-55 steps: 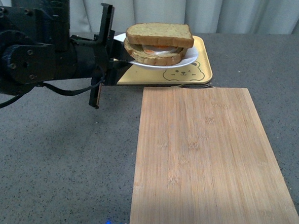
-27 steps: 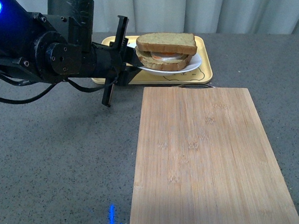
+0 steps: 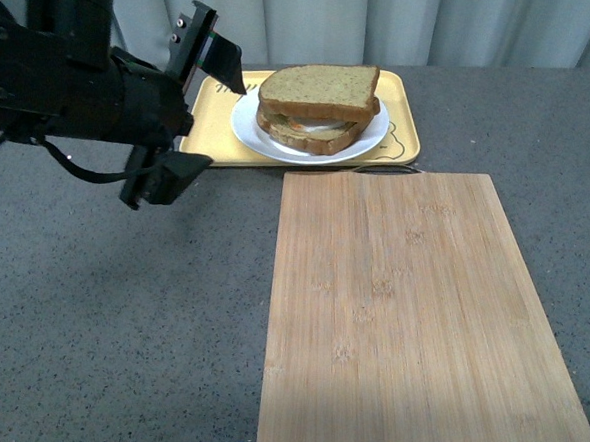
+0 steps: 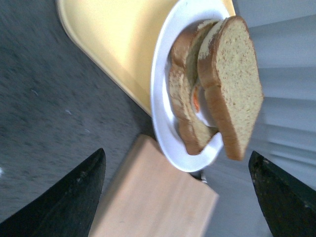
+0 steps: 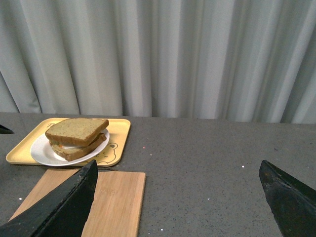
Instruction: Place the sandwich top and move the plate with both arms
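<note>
Top (image 3: 319, 87): lies on the lower slice, stacked on plate (image 3: 248, 134).
Plate: sits in tray (image 3: 398, 104), at 12 o'clock from board (image 3: 400, 305).
Left gripper (image 4: 177, 151): I read the jaws wide apart and empty, at 9 o'clock of plate.
Right gripper (image 5: 177, 162): wide apart, empty.

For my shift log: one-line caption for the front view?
Left gripper open beside the plate on the yellow tray, sandwich top in place.

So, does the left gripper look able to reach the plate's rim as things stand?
Probably yes: the left gripper is open right beside the plate on the yellow tray, and nothing stands between it and the near rim.
</note>
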### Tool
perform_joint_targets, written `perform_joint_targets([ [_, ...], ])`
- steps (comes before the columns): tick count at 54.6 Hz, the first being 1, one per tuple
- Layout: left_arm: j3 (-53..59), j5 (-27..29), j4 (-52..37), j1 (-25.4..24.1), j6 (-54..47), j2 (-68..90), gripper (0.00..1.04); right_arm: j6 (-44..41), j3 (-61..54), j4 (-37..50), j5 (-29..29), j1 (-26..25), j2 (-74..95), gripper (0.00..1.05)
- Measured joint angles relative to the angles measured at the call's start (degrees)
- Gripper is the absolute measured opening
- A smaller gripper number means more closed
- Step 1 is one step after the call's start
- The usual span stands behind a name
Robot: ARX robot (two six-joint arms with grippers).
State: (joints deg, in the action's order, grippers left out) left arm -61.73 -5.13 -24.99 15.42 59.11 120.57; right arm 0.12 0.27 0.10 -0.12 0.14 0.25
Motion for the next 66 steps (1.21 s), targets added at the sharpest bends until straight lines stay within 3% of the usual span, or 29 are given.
perform_joint_targets([
  [5,8.7,14.4,-23.1,0.5,-19.3,-1.2,0.71,0.0,0.0,0.0,0.0,0.0,0.0,0.95],
  [7,12.3,17.0,-30.5,0.4,-26.4,-1.8,0.65,0.0,0.0,0.0,0.0,0.0,0.0,0.95],
  [12,21.7,18.0,-45.4,-1.3,-43.6,-5.9,0.49,0.0,0.0,0.0,0.0,0.0,0.0,0.95],
  [15,25.6,17.4,-49.1,-2.5,-49.2,-9.4,0.40,0.0,0.0,0.0,0.0,0.0,0.0,0.95],
  [27,37.8,14.5,-50.8,-5.9,-56.8,-20.2,0.04,0.0,0.0,0.0,0.0,0.0,0.0,0.95],
  [48,52.3,10.4,-45.3,-10.2,-58.3,-39.9,0.04,0.0,0.0,0.0,0.0,0.0,0.0,0.95],
  [55,53.9,9.4,-37.1,-11.1,-58.5,-49.0,0.04,0.0,0.0,0.0,0.0,0.0,0.0,0.95],
  [60,55.3,5.9,-34.3,-13.2,-58.6,-54.2,0.04,0.0,0.0,0.0,0.0,0.0,0.0,0.95],
  [66,57.0,5.5,-31.1,-15.1,-58.6,-58.9,0.04,0.0,0.0,0.0,0.0,0.0,0.0,0.95],
])
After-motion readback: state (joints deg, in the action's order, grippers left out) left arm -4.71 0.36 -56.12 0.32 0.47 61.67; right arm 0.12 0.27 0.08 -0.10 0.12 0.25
